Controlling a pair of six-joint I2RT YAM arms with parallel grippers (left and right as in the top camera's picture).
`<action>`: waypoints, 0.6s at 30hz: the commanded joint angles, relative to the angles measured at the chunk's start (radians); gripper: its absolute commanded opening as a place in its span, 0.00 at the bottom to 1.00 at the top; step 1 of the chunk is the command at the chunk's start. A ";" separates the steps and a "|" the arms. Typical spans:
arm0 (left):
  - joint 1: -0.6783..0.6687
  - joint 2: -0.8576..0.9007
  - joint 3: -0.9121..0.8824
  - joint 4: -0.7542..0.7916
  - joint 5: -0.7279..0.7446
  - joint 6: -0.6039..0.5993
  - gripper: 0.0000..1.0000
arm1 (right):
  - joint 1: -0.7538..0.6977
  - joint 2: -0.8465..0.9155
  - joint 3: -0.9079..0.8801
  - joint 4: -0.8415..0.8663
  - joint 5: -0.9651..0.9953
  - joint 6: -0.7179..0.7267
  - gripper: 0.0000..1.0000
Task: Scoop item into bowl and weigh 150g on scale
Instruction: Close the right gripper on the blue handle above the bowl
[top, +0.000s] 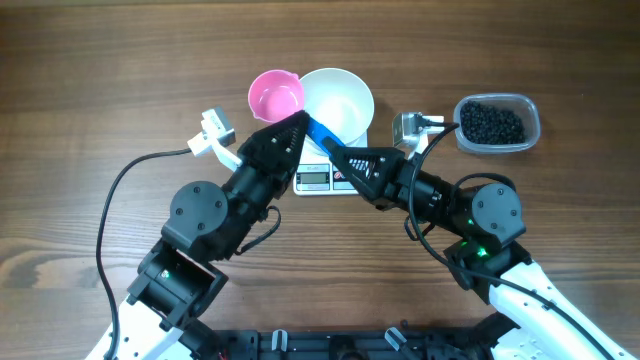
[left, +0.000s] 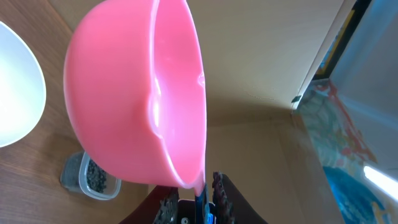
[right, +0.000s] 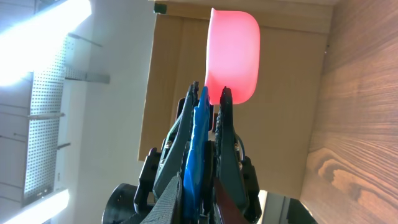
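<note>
My right fingers (right: 208, 99) clamp the blue handle of the empty pink scoop (top: 275, 97). My left fingers (left: 198, 200) are narrow around it too, grip unclear. Beads (top: 492, 124) sit in the tub (top: 537, 120), upper right. The bowl (top: 345, 100) on the scale (top: 312, 180) is empty. If I release right early, the scoop could drop and knock the bowl.

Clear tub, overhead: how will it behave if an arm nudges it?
The clear tub looks low and wide, so it should probably slide on the smooth wooden table rather than tip. It has no lid, so the loose black beads may shift or spill if jolted.
</note>
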 joint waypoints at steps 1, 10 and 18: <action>-0.002 0.001 0.000 0.004 -0.017 -0.002 0.19 | 0.003 0.000 0.012 0.003 -0.017 -0.007 0.04; -0.002 0.001 0.000 0.004 -0.017 -0.002 0.04 | 0.003 0.000 0.012 0.003 -0.039 -0.004 0.04; -0.002 0.001 0.000 0.004 -0.017 -0.002 0.04 | 0.003 0.000 0.012 0.002 -0.046 0.012 0.15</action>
